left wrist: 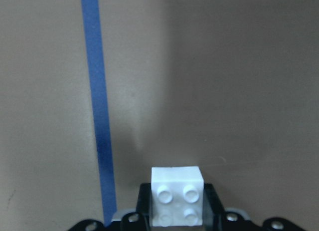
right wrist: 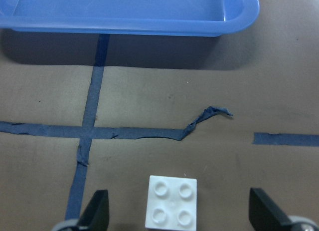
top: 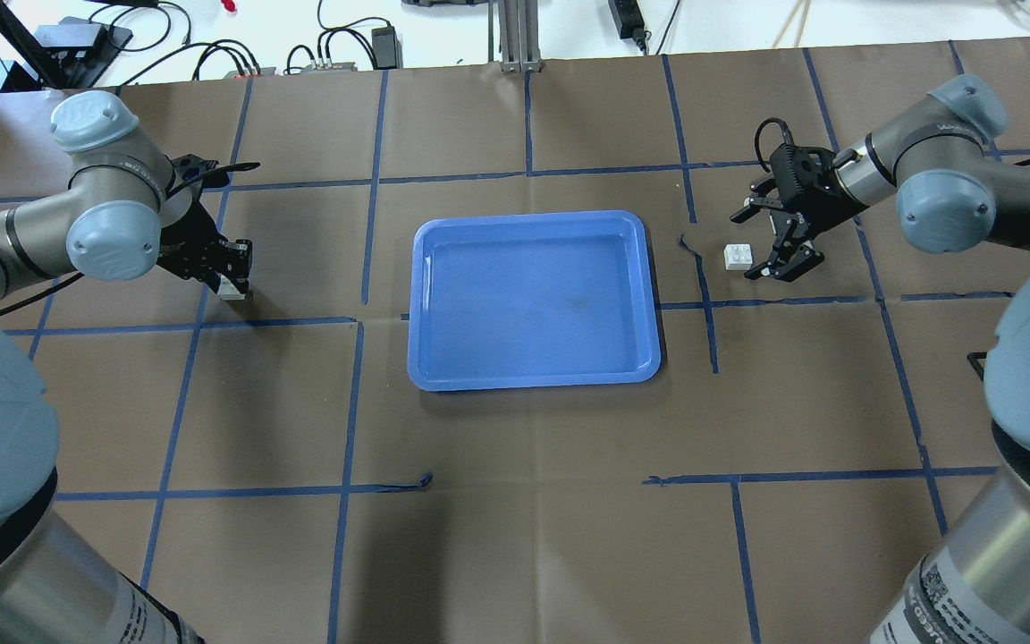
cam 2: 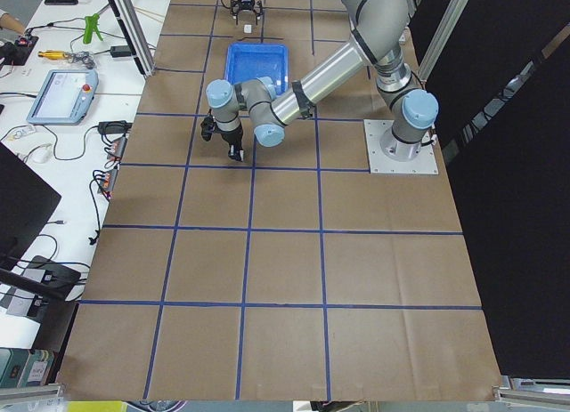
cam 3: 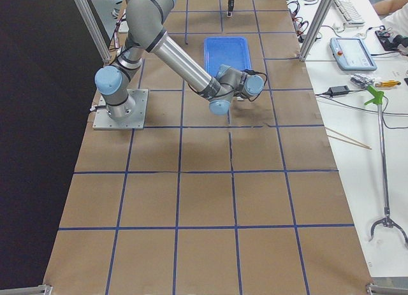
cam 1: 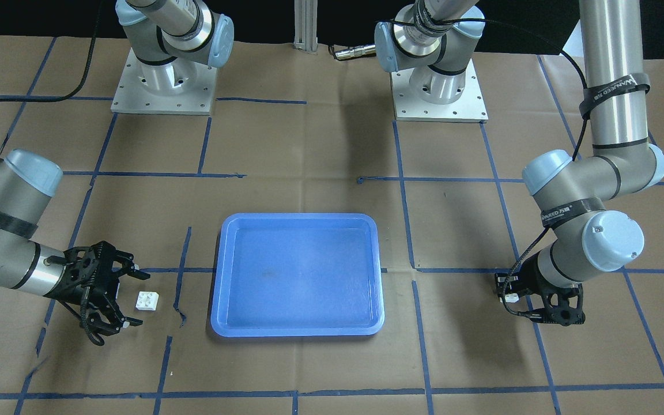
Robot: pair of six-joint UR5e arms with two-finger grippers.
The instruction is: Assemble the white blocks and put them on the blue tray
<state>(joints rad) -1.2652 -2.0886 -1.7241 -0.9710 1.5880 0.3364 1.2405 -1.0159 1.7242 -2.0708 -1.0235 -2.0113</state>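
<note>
The blue tray [cam 1: 297, 274] lies at the table's middle with nothing in it; it also shows in the overhead view [top: 533, 300]. My left gripper [top: 231, 268] is closing on a white block [left wrist: 177, 191] with its studs toward the camera, low over the table left of the tray. The block shows at the fingertips in the front view [cam 1: 510, 298]. My right gripper [top: 750, 241] is open and empty. The second white block [right wrist: 171, 202] [cam 1: 147, 301] lies studs up on the paper just ahead of its fingers [right wrist: 97, 213], right of the tray.
Brown paper with blue tape lines covers the table. A torn tape end [right wrist: 207, 116] lies between the right block and the tray rim [right wrist: 149, 26]. Both arm bases [cam 1: 162, 86] stand at the robot's side. Cables and tools lie beyond the far edge [top: 336, 45].
</note>
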